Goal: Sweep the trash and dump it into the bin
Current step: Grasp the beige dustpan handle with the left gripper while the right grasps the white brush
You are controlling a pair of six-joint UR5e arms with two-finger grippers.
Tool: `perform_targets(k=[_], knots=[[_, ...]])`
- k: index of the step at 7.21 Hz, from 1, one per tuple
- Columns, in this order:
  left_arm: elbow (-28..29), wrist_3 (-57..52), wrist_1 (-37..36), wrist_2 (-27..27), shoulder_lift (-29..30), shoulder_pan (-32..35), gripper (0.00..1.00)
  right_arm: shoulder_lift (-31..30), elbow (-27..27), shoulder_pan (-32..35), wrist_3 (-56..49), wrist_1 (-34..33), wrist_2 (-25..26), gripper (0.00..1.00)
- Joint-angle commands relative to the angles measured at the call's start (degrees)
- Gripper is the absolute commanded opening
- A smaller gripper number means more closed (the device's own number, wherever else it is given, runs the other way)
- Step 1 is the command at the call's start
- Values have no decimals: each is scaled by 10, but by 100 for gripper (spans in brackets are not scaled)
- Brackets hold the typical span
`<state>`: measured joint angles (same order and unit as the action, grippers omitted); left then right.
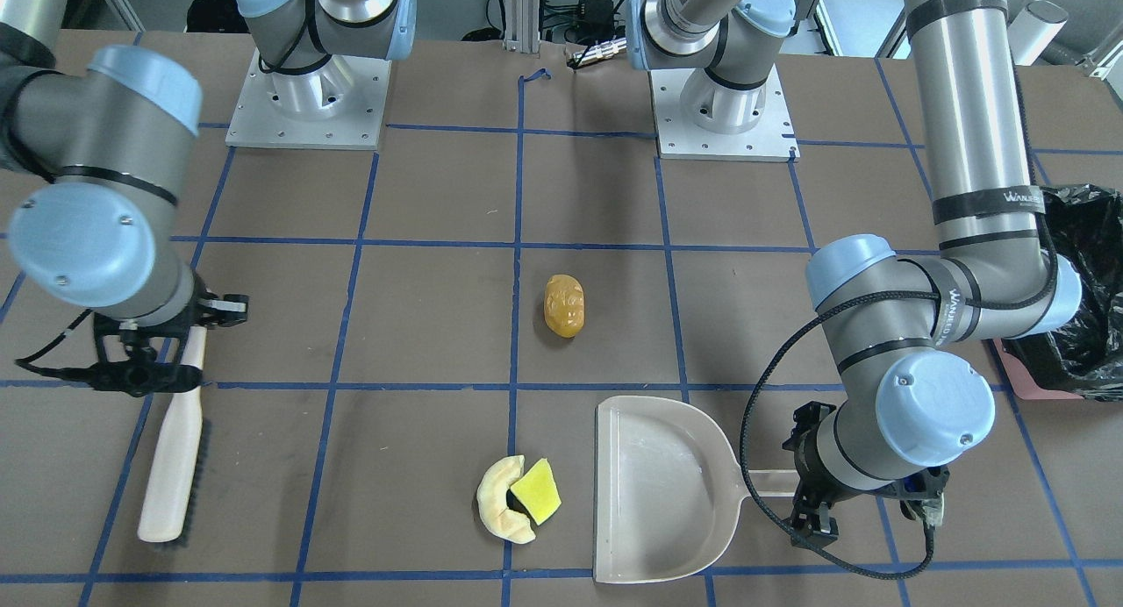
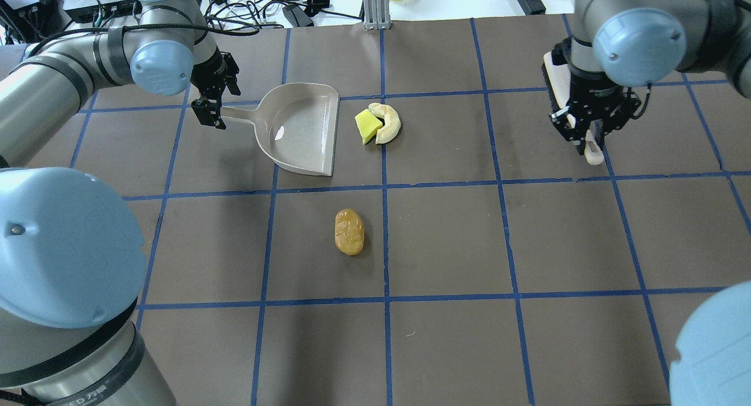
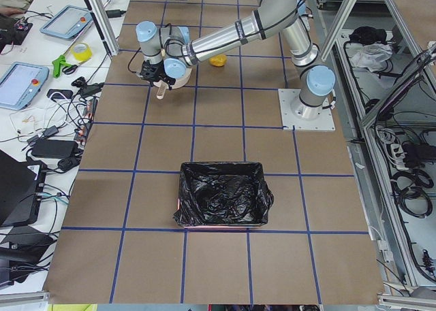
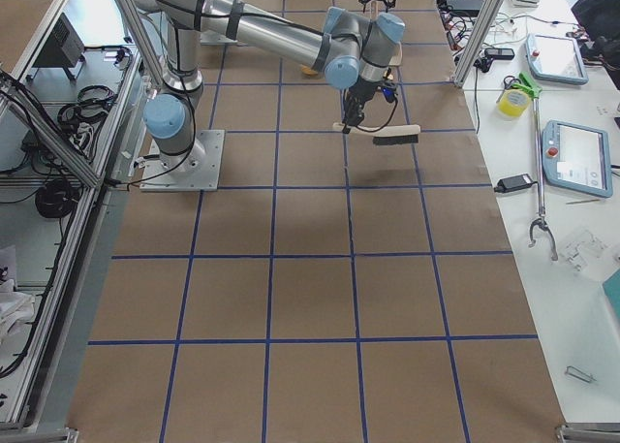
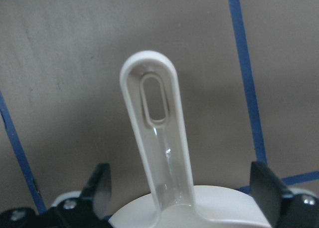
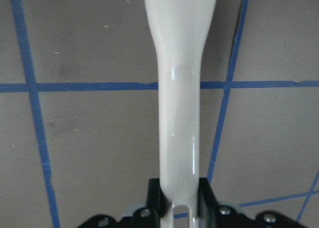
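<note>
1 bin (image 3: 221, 167) at table's (image 2: 469, 347) far L end. L gripper (image 2: 210, 114) spread wide astride handle of 1 dustpan (image 2: 305, 130). 3 trash pcs (image 2: 375, 127): wedge (image 2: 366, 126) touching crescent (image 2: 392, 121), just beside pan mouth; blob (image 2: 349, 232) apart, nearer robot. R gripper (image 2: 589, 139) clamps 1 brush (image 2: 594, 155) by its handle.

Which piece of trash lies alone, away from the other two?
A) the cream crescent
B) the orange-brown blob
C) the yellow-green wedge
B: the orange-brown blob sits by itself nearer the robot, while the cream crescent and yellow-green wedge lie together by the open edge of the dustpan.
</note>
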<state>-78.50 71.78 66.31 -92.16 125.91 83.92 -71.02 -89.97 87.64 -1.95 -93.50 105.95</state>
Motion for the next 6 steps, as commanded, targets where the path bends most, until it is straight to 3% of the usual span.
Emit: perform_targets(k=[1,3,4,6], knots=[[21,2,3,2,15,0,94,17,6,68,89,7,-27,9],[18,5,5,7,17,1,17,49,13,126,175,-5,-50,8],[19,4,5,7,17,2,0,68,29,154,195,-6,-55,8],[21,6,6,8,16,2,0,84,40,160,200,-6,-56,8]])
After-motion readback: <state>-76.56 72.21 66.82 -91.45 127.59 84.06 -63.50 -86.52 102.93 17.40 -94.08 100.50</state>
